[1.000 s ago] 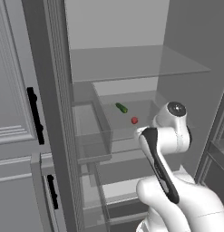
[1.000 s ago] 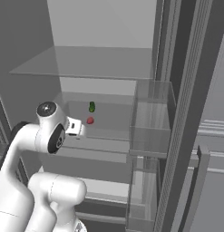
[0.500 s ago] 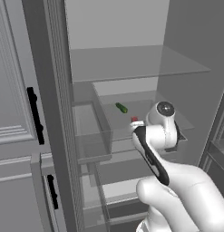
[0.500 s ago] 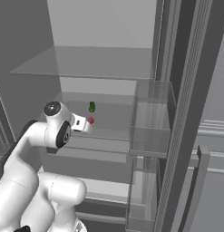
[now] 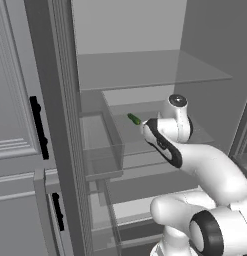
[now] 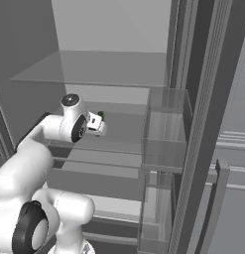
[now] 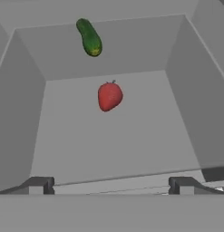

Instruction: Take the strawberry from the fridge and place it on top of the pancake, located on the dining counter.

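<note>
- Light grey fridge point(image 5: 145, 65) interior is what you face, its door swung wide and glass shelves stacked across the middle.
- At your far left in the left base view stand pale panelled cabinets point(image 5: 12, 125) with a black handle point(image 5: 38, 127).
- Next comes the clear door bin point(image 5: 100, 145) on the fridge's open left door, left of the arm's hand.
- You can see a green item point(image 5: 133, 119) lying on the shelf just beyond the white arm; in the hand view it is the elongated one at upper left.
- Your strawberry point(image 7: 109, 95) lies on the light grey shelf floor inside the fridge, below and slightly right of the green item in the hand view, apart from it and touching neither side wall.
- Your gripper point(image 7: 112, 185) is spread to full width and grips nothing; its two dark fingertips point(image 7: 38, 185) sit far apart at the bottom of the hand view, with the strawberry ahead between them and well clear.
- In the right base view the hand reaches over the shelf, with a second clear door bin point(image 6: 166, 129) to its right.
</note>
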